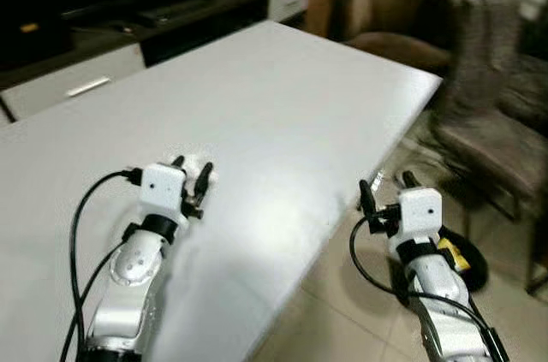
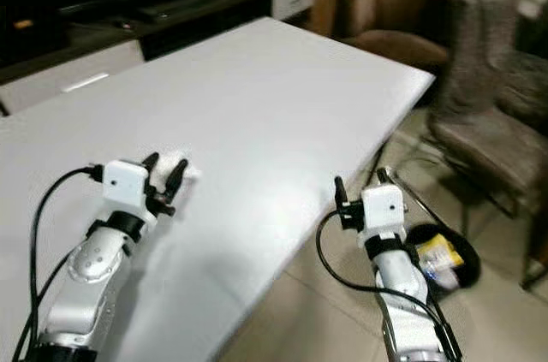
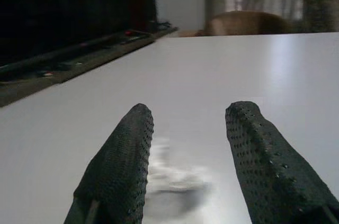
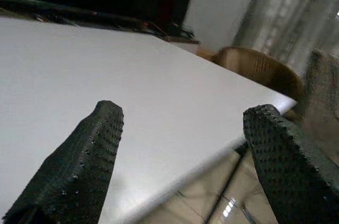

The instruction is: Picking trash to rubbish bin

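From the left eye view, the left gripper (image 1: 192, 175) sits low over the white table (image 1: 282, 97), its two black fingers spread around a small crumpled white scrap of trash (image 1: 195, 162) lying on the tabletop. The fingers bracket the scrap without closing on it, which looks like the setup for a pinch. The right gripper (image 1: 387, 184) hangs off the table's near edge, over the tiled floor, fingers apart and holding nothing; it seems parked out of the way while the other arm works.

The right eye view gives a better look at the rubbish bin (image 2: 445, 261), a dark round container on the floor just beside the right arm, with yellow and pale wrappers already inside (so some trash has evidently gone in). It stands below the table edge, well apart from the scrap, so the scrap would need carrying across and down. A brown armchair (image 2: 390, 15) and a grey chair (image 2: 492, 135) stand beyond the table.

In the left wrist view the two dotted fingers (image 3: 122, 173) frame the white scrap, which lies blurred on the table between them, close to the tips. The gap is wide enough to take it.

The right wrist view looks along its own widely parted fingers (image 4: 79, 166) at the table's edge and the floor beneath.
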{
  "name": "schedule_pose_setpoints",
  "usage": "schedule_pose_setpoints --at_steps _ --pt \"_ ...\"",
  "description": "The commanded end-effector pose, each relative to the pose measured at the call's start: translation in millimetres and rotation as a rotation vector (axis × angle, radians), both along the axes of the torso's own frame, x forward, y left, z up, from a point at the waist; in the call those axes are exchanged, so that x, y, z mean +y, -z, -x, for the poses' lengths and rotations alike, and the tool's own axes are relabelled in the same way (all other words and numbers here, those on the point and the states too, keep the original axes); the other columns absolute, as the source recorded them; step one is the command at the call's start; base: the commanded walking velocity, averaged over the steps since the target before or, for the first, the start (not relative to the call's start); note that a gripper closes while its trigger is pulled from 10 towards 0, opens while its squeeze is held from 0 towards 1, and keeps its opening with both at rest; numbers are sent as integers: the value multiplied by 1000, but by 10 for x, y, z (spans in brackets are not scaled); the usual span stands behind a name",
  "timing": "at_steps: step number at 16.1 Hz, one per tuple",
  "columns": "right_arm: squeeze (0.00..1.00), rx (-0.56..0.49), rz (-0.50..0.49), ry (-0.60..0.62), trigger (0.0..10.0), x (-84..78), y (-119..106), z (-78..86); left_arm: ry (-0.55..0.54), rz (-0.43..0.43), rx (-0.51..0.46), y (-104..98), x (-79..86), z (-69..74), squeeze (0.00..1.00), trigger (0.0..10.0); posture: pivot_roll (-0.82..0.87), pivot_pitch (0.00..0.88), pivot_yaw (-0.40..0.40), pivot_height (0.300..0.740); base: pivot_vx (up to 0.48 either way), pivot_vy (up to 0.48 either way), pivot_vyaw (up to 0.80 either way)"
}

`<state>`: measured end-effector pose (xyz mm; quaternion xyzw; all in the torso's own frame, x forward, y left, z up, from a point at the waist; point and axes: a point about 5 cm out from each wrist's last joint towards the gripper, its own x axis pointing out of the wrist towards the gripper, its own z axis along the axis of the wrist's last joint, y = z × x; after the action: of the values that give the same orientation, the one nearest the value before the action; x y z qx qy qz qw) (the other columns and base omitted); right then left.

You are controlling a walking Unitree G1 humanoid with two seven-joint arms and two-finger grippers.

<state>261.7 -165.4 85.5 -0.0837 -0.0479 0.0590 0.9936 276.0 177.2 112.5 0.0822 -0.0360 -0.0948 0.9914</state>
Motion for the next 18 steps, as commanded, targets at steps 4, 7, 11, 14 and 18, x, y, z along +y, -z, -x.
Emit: schedule_pose_setpoints --at_steps 4,7,11,14,18 --pt "0 -10 -11 -11 10000 43 -37 -16 -7 51 35 26 25 -35 0 10000 -19 0 -44 740 112 0 0" --pt "0 -6 -12 -12 10000 44 -36 5 36 96 67 47 -18 -109 1000 10000 -22 0 -43 740 0 0 0" --pt "0 9 -15 -20 10000 52 -22 82 20 47 168 136 42 -319 1000 10000 -43 0 -31 740 0 0 0" --pt "0 9 -15 -6 10000 22 -32 95 47 48 201 174 -10 -421 1000 10000 -59 0 -24 740 0 0 0" --pt "0 38 -27 -54 10000 55 -33 121 2 7 234 245 34 -572 1000 10000 -77 0 -24 740 0 0 0"
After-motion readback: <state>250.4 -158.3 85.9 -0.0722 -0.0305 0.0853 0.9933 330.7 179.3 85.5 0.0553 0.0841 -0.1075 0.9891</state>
